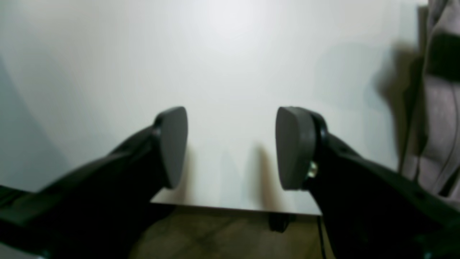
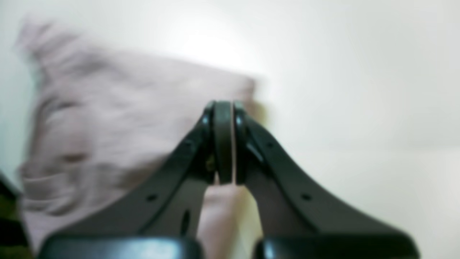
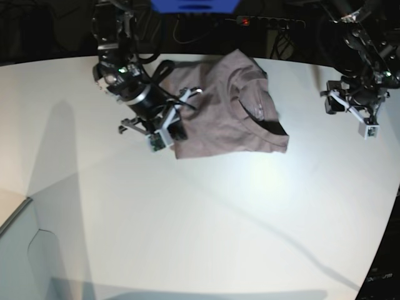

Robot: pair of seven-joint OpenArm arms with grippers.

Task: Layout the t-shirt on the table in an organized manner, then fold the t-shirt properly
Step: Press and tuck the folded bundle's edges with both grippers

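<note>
The mauve-brown t-shirt [image 3: 231, 106] lies bunched and partly folded at the back middle of the white table [image 3: 187, 219]. My right gripper [image 3: 172, 131] sits at the shirt's front left corner. In the right wrist view this gripper [image 2: 228, 108] is shut, with nothing pinched between its pads and t-shirt fabric showing beneath them. My left gripper [image 3: 350, 114] hovers well right of the shirt. In the left wrist view it [image 1: 231, 140] stands open over bare table [image 1: 230, 54] with nothing between its fingers, and the t-shirt [image 1: 442, 118] shows at the right edge.
A power strip [image 3: 270, 22] and cables lie behind the table's back edge, beside a blue object [image 3: 194, 5]. The table's edge curves away at the right [image 3: 390, 206]. The table's edge [image 1: 233, 208], with floor past it, shows below the open left gripper.
</note>
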